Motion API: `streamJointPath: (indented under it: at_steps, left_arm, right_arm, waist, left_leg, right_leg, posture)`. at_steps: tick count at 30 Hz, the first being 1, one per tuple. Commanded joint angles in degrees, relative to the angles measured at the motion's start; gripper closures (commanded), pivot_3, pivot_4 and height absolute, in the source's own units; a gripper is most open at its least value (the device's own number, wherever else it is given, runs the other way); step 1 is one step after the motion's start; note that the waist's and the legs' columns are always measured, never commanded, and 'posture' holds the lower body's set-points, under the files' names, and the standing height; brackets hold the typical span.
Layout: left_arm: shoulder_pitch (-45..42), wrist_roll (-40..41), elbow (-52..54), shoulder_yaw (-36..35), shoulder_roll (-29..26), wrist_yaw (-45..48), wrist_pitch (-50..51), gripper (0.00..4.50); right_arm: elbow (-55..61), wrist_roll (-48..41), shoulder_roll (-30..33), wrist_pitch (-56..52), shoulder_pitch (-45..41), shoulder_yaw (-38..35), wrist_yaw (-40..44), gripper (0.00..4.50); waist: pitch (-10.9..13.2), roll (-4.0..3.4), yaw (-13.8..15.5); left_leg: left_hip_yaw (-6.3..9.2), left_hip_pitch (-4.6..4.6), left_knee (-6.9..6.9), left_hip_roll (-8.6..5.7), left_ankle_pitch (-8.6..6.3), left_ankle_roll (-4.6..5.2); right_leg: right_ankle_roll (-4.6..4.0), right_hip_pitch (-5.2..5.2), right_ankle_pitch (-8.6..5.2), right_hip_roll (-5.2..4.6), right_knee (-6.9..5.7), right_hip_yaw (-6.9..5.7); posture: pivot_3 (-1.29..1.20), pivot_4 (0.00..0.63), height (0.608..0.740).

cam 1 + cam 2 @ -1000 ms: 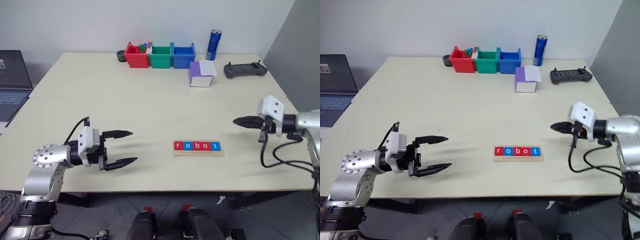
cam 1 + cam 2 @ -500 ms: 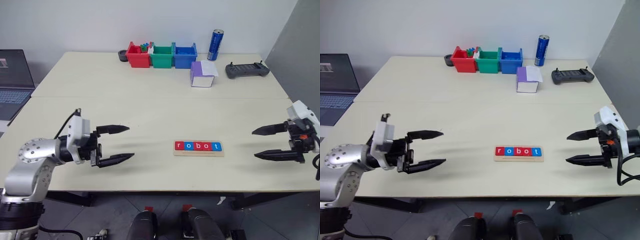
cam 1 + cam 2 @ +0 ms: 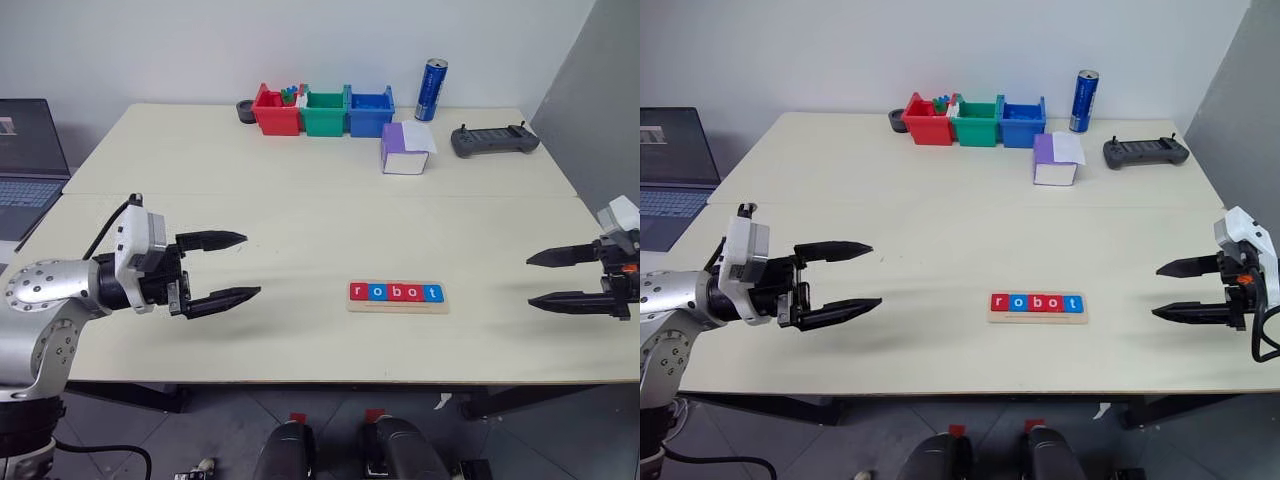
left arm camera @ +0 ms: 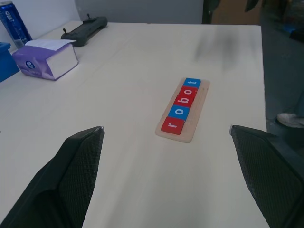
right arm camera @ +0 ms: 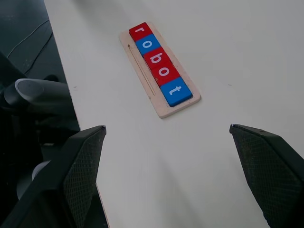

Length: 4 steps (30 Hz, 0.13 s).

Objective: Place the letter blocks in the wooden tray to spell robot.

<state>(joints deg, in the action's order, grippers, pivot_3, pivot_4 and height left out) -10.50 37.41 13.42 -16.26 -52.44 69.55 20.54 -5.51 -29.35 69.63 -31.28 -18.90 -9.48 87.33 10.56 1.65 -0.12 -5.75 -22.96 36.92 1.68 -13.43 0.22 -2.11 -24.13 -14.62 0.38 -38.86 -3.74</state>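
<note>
A pale surface (image 3: 300, 200) is stretching away from the robot, and near its front edge, toward five o'clock from the middle, the wooden tray (image 3: 397, 303) is lying lengthwise from side to side. The five letter blocks (image 3: 395, 292) are sitting in it in one touching row, red, blue, red, red, blue, their white letters reading r, o, b, o, t. The left hand (image 3: 232, 267) is hovering above the surface at nine o'clock from the tray, well apart from it, with its two black fingers spread wide and gripping nothing. The right hand (image 3: 548, 279) is hanging at three o'clock from the tray, by the surface's right edge, its fingers likewise spread wide and empty, pointing back toward the tray. At the far edge, around twelve o'clock, a red bin (image 3: 273, 111), a green bin (image 3: 322, 112) and a blue bin (image 3: 368, 112) are standing side by side, touching. Just to their right a blue can (image 3: 429, 89) is standing upright. A purple tissue box (image 3: 403, 150) is resting in front of the can, and a dark handheld controller (image 3: 494, 139) is lying at two o'clock. A laptop (image 3: 25, 165) is sitting open beyond the left edge.
</note>
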Motion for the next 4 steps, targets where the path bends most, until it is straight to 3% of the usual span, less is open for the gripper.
streamJointPath:
  at_steps: [1,4]
  left_arm:
    - [0.3,-0.3,1.3,-2.2,-0.9,-0.2,-0.9,0.0]
    - [0.1,-0.2,1.2,-1.9,-0.7,0.3,-1.2,0.0]
  right_arm:
    - [-0.7,0.2,1.5,1.8,-1.6,0.5,3.7,0.06]
    - [-1.2,0.5,1.5,2.1,-2.8,1.5,3.7,0.06]
  waist:
    - [0.0,0.0,0.0]
    - [0.0,0.0,0.0]
  left_leg:
    - [0.0,0.01,0.0,0.0,0.0,0.0]
    - [0.0,0.0,0.0,0.0,0.0,0.0]
  right_leg:
    - [0.0,0.0,0.0,0.0,0.0,0.0]
    - [0.0,-0.01,0.0,0.0,0.0,0.0]
  posture:
    - [0.0,0.15,0.74]
    - [0.0,0.15,0.74]
